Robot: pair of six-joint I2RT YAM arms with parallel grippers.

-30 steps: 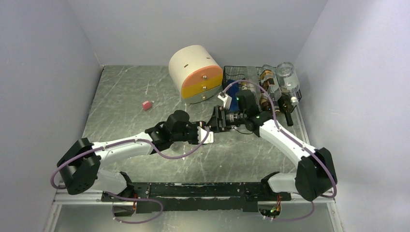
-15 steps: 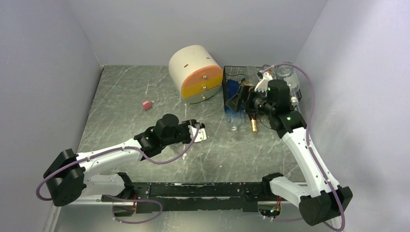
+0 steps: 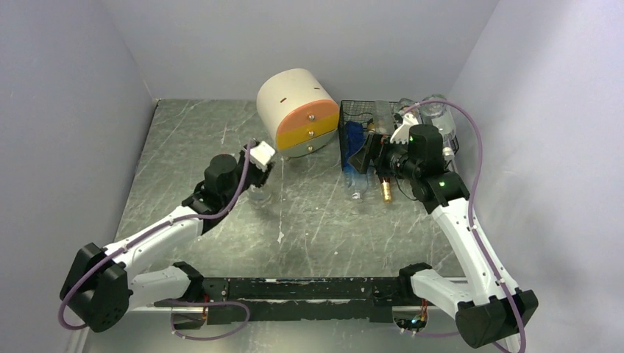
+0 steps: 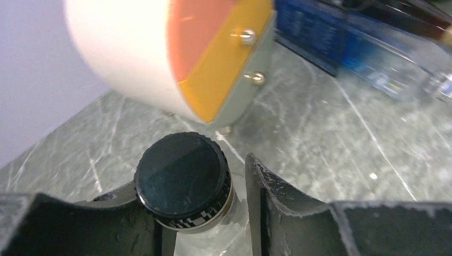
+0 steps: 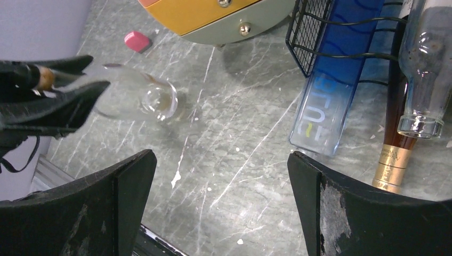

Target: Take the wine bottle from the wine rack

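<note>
The black wire-mesh wine rack [image 3: 359, 116] stands at the back right, next to the drum-shaped drawer unit; its corner shows in the right wrist view [image 5: 314, 26]. My left gripper [image 3: 257, 176] is shut on the neck of a clear wine bottle [image 3: 259, 194] that is held above the table in front of the drawer unit, well left of the rack. Its black cap [image 4: 183, 178] sits between my left gripper's [image 4: 197, 181] jaws. The bottle also shows in the right wrist view [image 5: 141, 98]. My right gripper [image 3: 366, 158] is open and empty above the table before the rack [image 5: 221, 160].
The cream-and-orange drawer unit [image 3: 298, 107] stands at the back centre. A blue bottle [image 5: 333, 80], a brown bottle with a gold cap [image 5: 394, 154] and a clear bottle [image 5: 426, 64] stick out of the rack's front. A pink block [image 5: 137, 41] lies left. Walls close three sides.
The two grippers met at mid table. My left arm then carried the clear bottle left and back to the drawer unit. My right arm drew back to the rack.
</note>
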